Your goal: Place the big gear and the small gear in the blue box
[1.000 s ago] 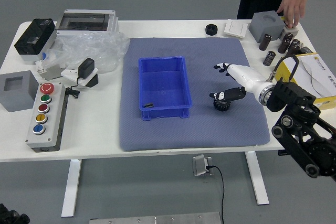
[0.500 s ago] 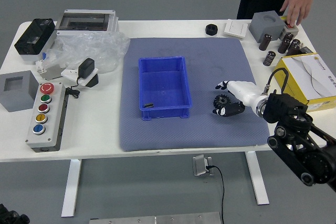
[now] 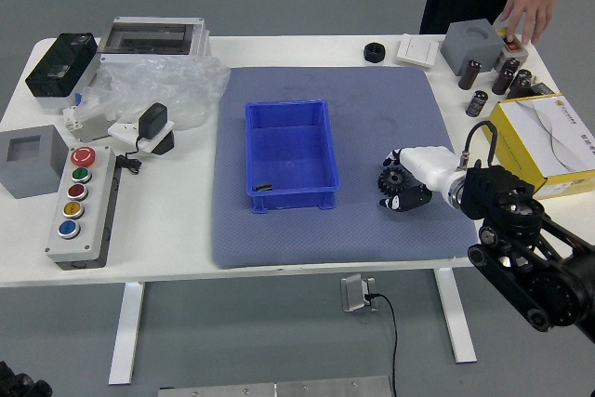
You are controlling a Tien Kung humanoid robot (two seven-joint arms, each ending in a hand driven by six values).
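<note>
Well, the black left hand (image 3: 20,386) rests at the lower corner; the blue plastic box (image 3: 288,151) sits on the blue-grey mat (image 3: 325,241); the black toothed gear (image 3: 391,180) lies between the parted fingers of the black-and-white right hand (image 3: 425,169); a person's hand (image 3: 528,5) touches a small grey block (image 3: 513,52).

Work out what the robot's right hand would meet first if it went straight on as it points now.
Most likely the dark gear: the right hand points towards the picture's left, and the gear sits between its parted fingers. Depth is unclear from this view.
</note>
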